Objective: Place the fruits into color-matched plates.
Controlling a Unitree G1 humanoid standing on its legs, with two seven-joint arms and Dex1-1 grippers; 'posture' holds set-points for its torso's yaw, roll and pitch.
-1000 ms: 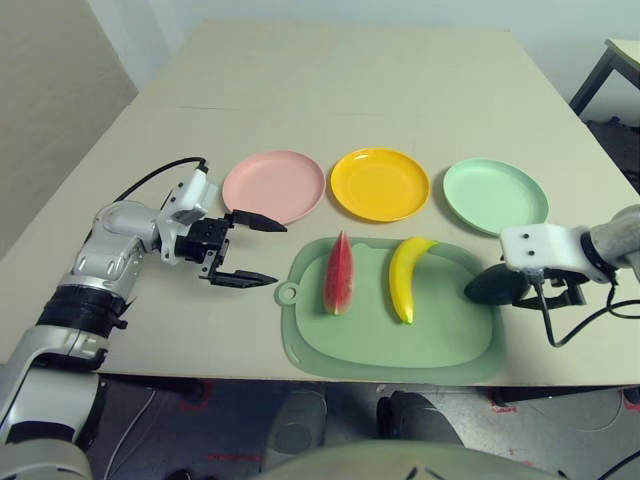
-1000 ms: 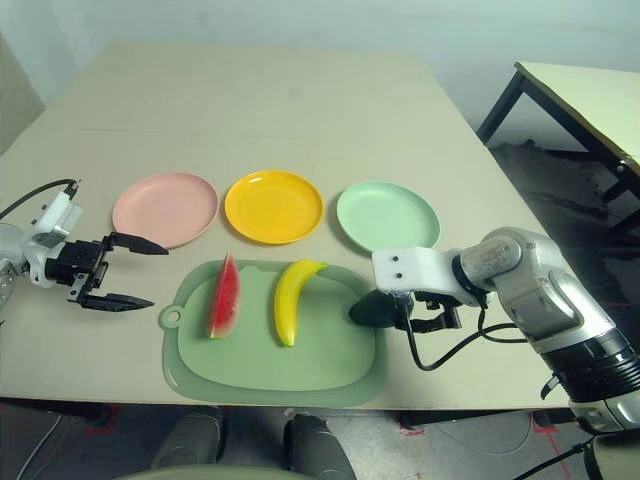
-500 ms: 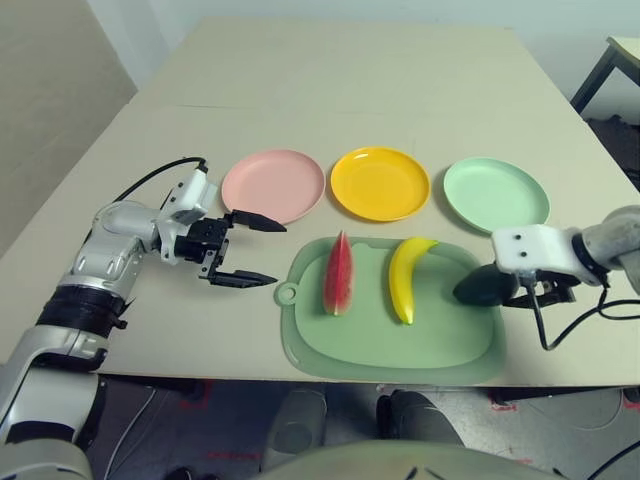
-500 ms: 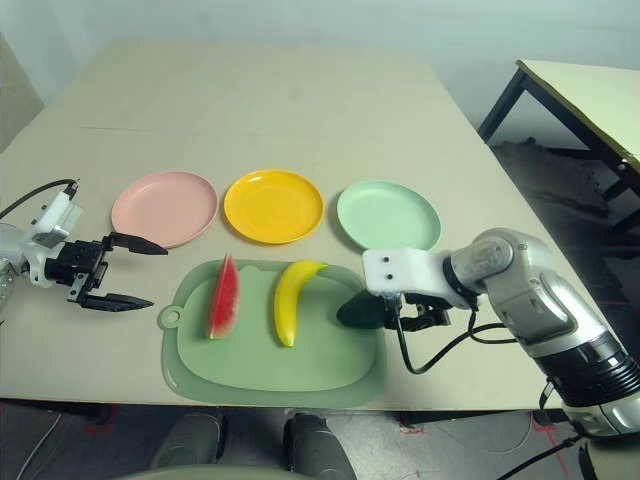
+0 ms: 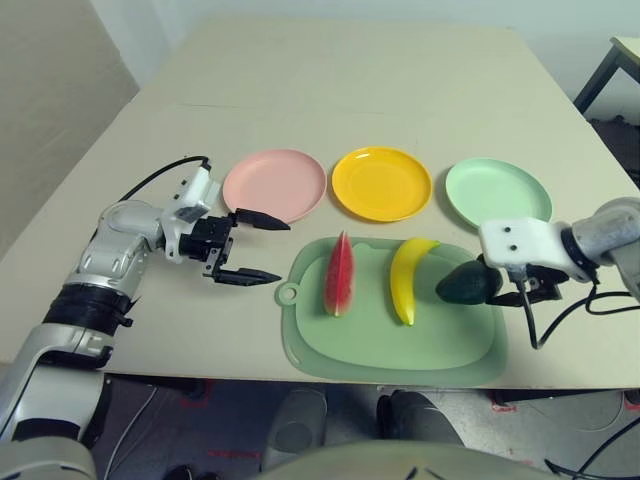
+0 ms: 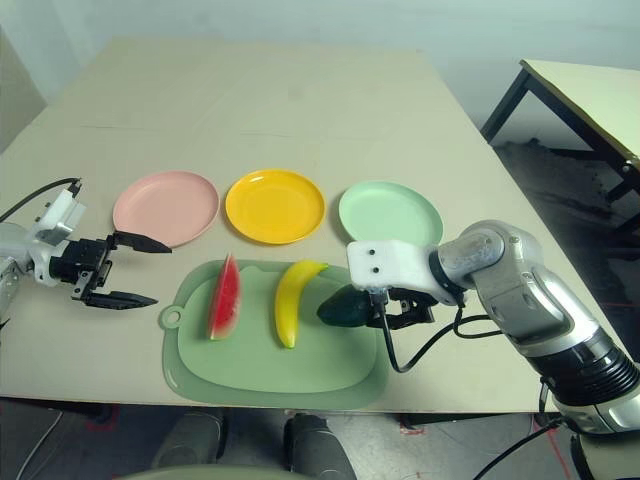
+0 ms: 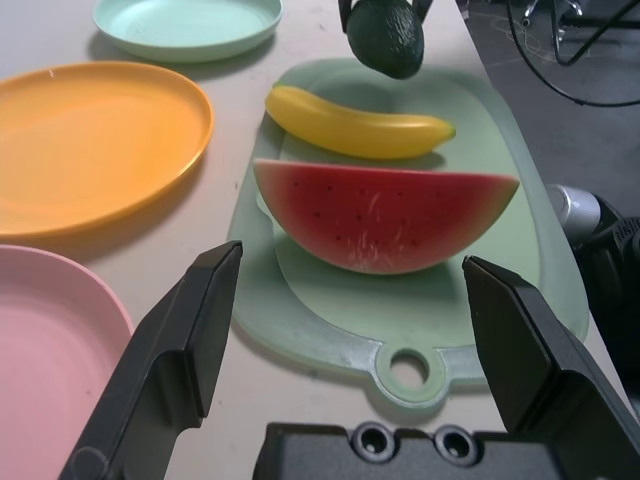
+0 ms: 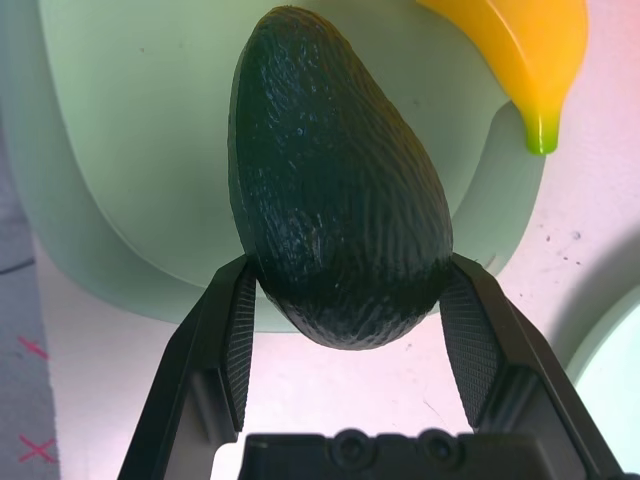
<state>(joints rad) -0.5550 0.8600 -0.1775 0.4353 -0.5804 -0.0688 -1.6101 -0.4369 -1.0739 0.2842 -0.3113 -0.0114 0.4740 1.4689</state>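
Note:
A dark green avocado hangs just above the right part of the mat, with my right gripper shut on its wide end. A red watermelon wedge and a yellow banana lie side by side on the mat, left of the avocado. Behind the mat, the plates stand in a row: pink, yellow-orange and mint green, all bare. My left gripper stands open and holds nothing. It is left of the mat and just in front of the pink plate, pointing toward the watermelon.
A large rounded green cutting mat with a small handle loop lies near the table's front edge. Black cables trail from both wrists. Bare beige tabletop stretches behind the plates. Part of another table shows at the far right.
My right gripper has carried the avocado leftward, from the mat's right edge to over the mat near the banana's tip. The left arm has held still.

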